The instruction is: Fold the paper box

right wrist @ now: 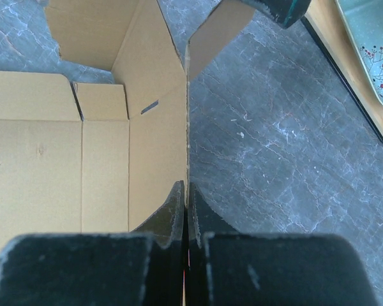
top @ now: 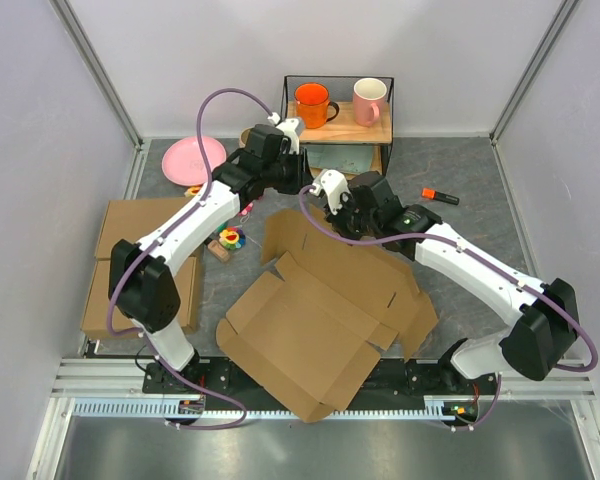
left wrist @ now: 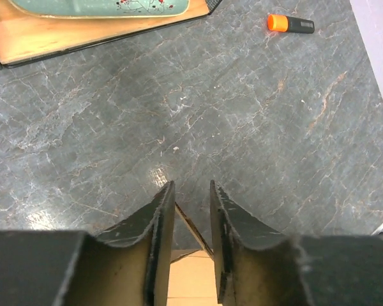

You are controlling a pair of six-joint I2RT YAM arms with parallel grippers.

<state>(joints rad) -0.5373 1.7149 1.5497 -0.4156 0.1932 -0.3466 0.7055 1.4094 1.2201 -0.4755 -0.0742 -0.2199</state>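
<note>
Spread along the near edge of the tabletop [top: 460, 230], the paper box [top: 310, 320] lay half-formed. The right gripper [right wrist: 186, 201] pinched its raised far flap [right wrist: 156, 83]. The left gripper [left wrist: 191, 191] straddled that flap's edge, jaws parted. It should probably close squarely, flap upright, before any creasing.

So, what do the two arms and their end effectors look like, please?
The left arm and right arm have white links and black joints, each with a purple cable running along it. The left end effector and right end effector each have two black fingers, scratched and worn at the edges.
</note>
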